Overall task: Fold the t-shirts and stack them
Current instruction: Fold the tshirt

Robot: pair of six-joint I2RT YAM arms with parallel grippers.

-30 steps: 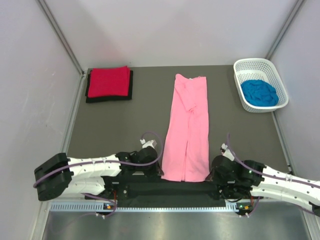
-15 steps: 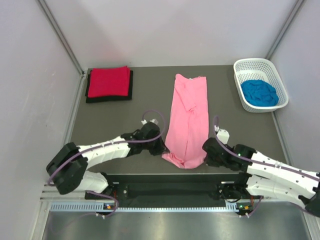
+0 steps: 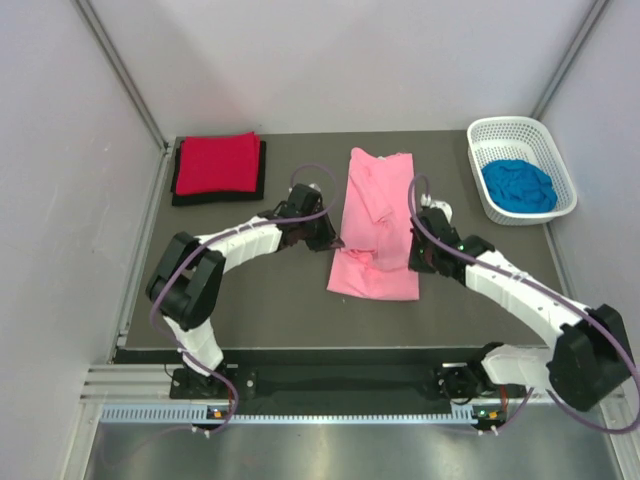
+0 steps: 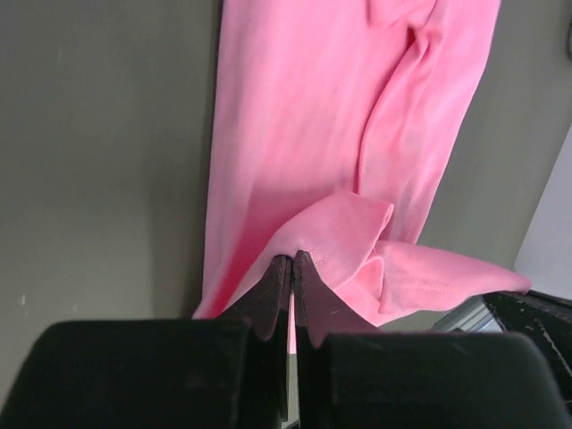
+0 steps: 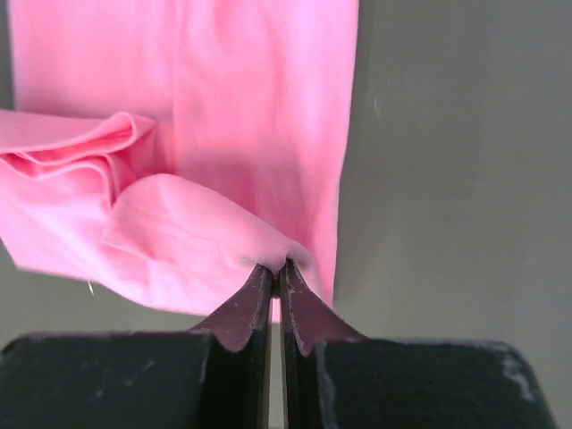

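The pink t-shirt (image 3: 376, 200) lies as a long narrow strip in the middle of the table, its near end lifted and doubled back over itself. My left gripper (image 3: 337, 243) is shut on the shirt's near left corner (image 4: 308, 246). My right gripper (image 3: 412, 252) is shut on the near right corner (image 5: 268, 255). Both hold the hem above the middle of the strip. The red t-shirt (image 3: 216, 162) lies folded on the folded black t-shirt (image 3: 262, 170) at the far left. The bright blue t-shirt (image 3: 518, 185) is bunched in the basket.
The white lattice basket (image 3: 487, 134) stands at the far right corner. Grey walls close in the table on the left, back and right. The dark table (image 3: 250, 280) ends at a metal rail near the arm bases.
Both grippers have carried the pink shirt's near hem away from the table's front edge toward the back, folding the lower half up over the strip. Both arms are stretched out further.
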